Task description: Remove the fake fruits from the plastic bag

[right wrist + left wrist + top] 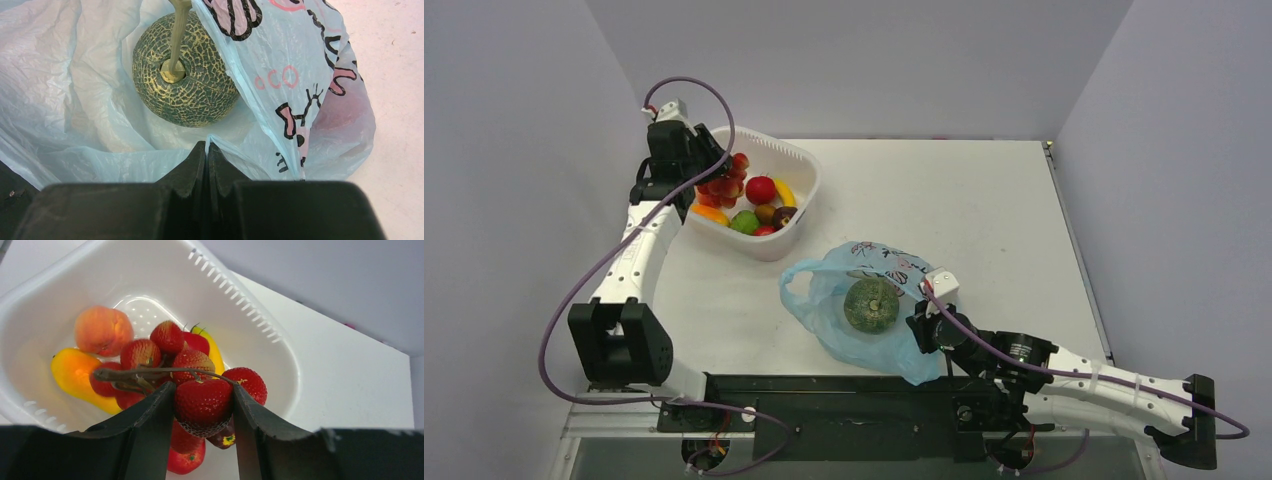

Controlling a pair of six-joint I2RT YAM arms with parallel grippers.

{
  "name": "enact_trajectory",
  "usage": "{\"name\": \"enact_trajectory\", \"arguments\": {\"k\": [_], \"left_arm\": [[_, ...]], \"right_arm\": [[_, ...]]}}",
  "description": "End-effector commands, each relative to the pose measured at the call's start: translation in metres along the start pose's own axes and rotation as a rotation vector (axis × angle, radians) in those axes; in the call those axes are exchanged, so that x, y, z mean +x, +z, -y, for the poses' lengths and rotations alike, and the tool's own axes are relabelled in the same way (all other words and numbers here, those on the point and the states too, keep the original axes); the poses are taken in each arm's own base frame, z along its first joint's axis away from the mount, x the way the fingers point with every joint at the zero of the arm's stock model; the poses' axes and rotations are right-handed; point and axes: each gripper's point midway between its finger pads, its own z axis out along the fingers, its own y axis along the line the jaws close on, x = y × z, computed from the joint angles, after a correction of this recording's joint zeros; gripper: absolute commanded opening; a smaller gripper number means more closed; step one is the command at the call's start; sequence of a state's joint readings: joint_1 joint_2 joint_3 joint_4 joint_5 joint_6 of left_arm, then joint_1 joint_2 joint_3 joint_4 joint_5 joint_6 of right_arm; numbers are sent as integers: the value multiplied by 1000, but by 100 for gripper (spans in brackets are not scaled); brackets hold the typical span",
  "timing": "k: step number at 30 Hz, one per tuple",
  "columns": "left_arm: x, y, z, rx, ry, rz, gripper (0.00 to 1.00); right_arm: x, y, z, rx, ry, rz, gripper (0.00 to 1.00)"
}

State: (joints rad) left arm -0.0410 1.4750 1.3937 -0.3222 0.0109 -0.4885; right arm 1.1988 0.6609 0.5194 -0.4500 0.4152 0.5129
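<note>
Left pincer (202,391) gripping strawberry bunch (191,360), right pincer (206,148) pinching bag (65,100)

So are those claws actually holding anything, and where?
Left gripper pinches one berry of the strawberry bunch; right gripper clamps the plastic bag at its near edge.

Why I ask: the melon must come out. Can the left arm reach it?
Probably not yet: the left gripper is shut on strawberries over the tub; the melon lies uncovered in the bag.
</note>
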Motion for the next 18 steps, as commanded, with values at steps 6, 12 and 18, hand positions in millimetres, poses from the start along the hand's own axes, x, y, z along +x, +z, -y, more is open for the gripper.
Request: {"name": "enact_trajectory", "arguments": {"k": [6,12,18], "left_arm": [[16,33,-4,90,-8,-26,16],[36,51,-29,47,-98,-113,20],[51,65,-56,6,-180,-176,21]], "right_arm": [[-12,4,-6,17,2,5,0],[-10,8,-3,51,-8,-10,0],[-8,9,-3,59,-17,-25,0]]}}
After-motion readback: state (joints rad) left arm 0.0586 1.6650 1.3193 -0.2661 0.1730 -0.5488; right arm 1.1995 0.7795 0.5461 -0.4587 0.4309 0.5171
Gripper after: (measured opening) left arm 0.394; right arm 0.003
